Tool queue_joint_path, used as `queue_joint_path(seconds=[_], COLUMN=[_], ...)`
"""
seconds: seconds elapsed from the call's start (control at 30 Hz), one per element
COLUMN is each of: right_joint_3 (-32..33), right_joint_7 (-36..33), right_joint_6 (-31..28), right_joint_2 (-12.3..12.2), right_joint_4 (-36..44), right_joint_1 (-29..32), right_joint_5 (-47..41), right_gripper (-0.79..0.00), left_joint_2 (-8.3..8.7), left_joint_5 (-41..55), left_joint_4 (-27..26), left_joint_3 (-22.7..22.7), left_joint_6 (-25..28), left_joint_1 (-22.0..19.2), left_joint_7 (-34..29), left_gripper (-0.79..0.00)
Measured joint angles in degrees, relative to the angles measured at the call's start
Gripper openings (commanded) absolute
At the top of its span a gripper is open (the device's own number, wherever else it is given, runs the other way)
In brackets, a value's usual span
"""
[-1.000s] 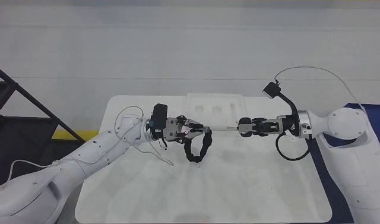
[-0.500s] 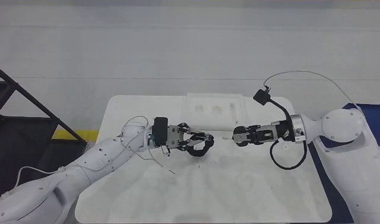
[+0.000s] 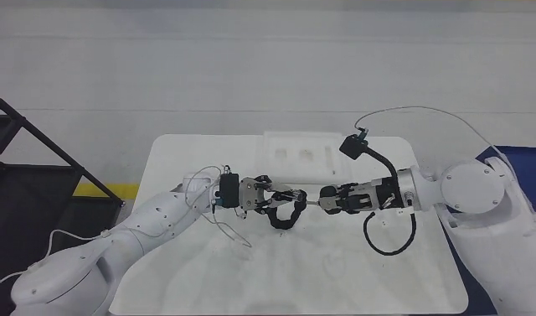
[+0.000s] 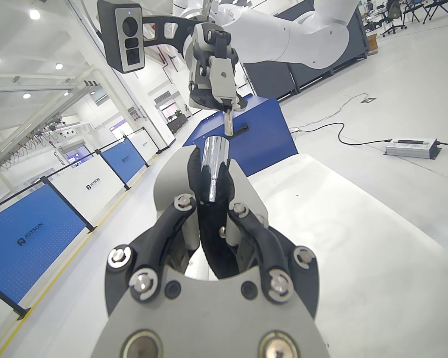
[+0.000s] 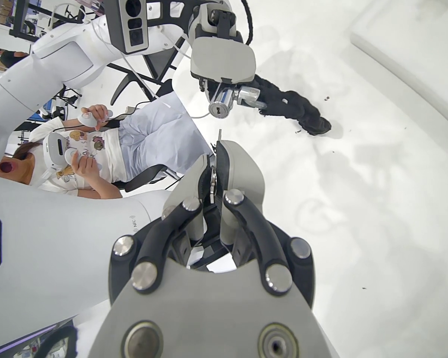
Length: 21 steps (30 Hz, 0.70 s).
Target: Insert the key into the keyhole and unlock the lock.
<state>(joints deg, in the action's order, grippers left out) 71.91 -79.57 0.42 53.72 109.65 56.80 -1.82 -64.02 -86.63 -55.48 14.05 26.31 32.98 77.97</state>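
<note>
Taking the white table [image 3: 335, 266] first, we see it serves only as the ground beneath the work. A moulded foam tray [image 3: 335, 144] rests at its far edge, well apart from the action. Both arms meet above the middle of the table, so neither piece needs support from below. The left gripper [image 3: 279, 203] is clenched on the cable lock [image 4: 213, 173]. We judge that it holds the body raised and level so that the open end faces the other arm squarely. The lock's black cable [image 3: 285, 219], in what looks like a fabric sleeve, hangs in a loop below the fingers; it is left free, we think, because it plays no part in the insertion. Its chrome cylinder [image 5: 224, 103] is short, round and mirror-bright, and sticks out past the left fingertips. The right gripper [image 3: 329, 203] is pinched on the head of the key [image 4: 228, 122]. That leaves the silver blade bare and pointing roughly along the cylinder's axis, which is what insertion calls for. The blade tip sits just before the cylinder's end face, between the two grippers, and we judge it not yet inside. The keyhole [image 5: 217, 110] is a small dark slot in that round face, turned toward the key.
</note>
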Motion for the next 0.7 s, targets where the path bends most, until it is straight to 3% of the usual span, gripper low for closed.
queue_joint_path(seconds=[0.43, 0.7], right_joint_3=[-0.24, 0.78], right_joint_7=[1.75, 0.90], right_joint_6=[-0.33, -0.66], right_joint_2=[-0.14, -0.77], right_joint_4=[0.86, 4.96], right_joint_1=[0.47, 1.27], right_joint_5=[2.14, 3.07], right_gripper=[-0.785, -0.785], left_joint_2=[-0.64, -0.64], left_joint_5=[2.33, 2.52], left_joint_4=[0.68, 1.20], left_joint_3=[-0.64, 1.07], left_joint_6=[-0.08, 0.57], left_joint_1=[0.59, 4.20], left_joint_7=[0.03, -0.52], left_gripper=[-0.785, -0.785])
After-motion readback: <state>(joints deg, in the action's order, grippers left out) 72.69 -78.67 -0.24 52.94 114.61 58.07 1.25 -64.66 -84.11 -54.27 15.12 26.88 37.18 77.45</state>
